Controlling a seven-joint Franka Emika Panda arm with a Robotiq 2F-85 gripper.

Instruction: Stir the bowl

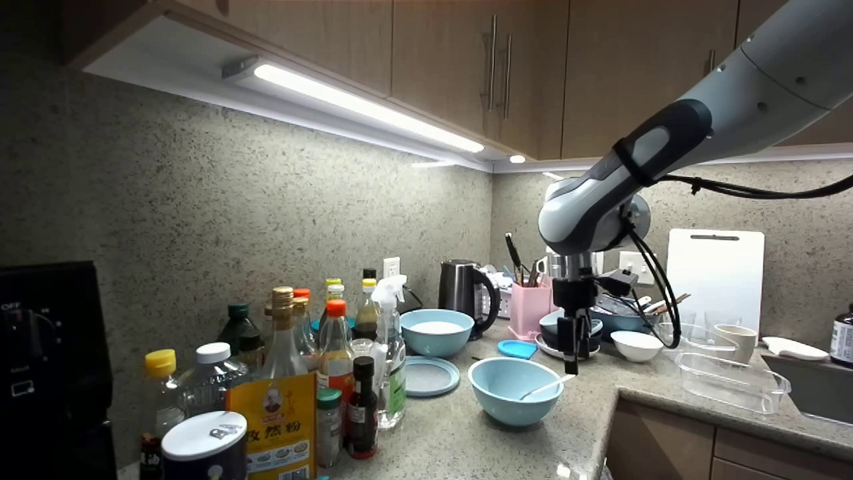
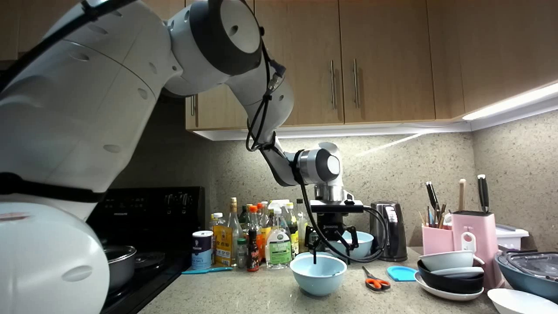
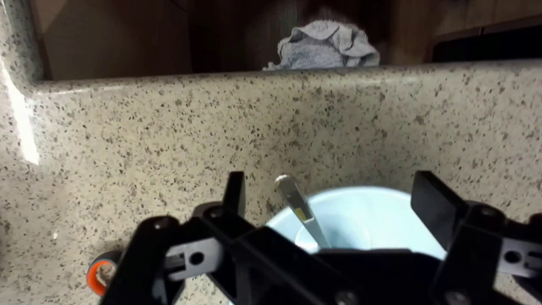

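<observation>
The light-blue bowl (image 1: 506, 403) stands on the counter and shows in both exterior views (image 2: 317, 281). It also shows in the wrist view (image 3: 381, 207), partly hidden by my gripper. A pale utensil handle (image 3: 296, 199) leans out over the rim; its lower end is inside the bowl, hidden in the wrist view. The handle also shows in an exterior view (image 1: 550, 385). My gripper (image 3: 330, 184) points down over the bowl, open and empty. The handle shows between the fingers, nearer the left one in the wrist view, with gaps on both sides. The gripper shows in both exterior views (image 1: 574, 357) (image 2: 331, 261).
Another pale-blue bowl (image 1: 436, 337) stands behind, beside the kettle (image 1: 460, 287). Orange-handled scissors (image 2: 375, 282) lie next to the bowl. Bottles (image 2: 261, 231) line the wall. Stacked bowls (image 2: 453, 279) and a pink holder (image 2: 436, 240) stand at one side. The counter edge (image 3: 271, 76) is near.
</observation>
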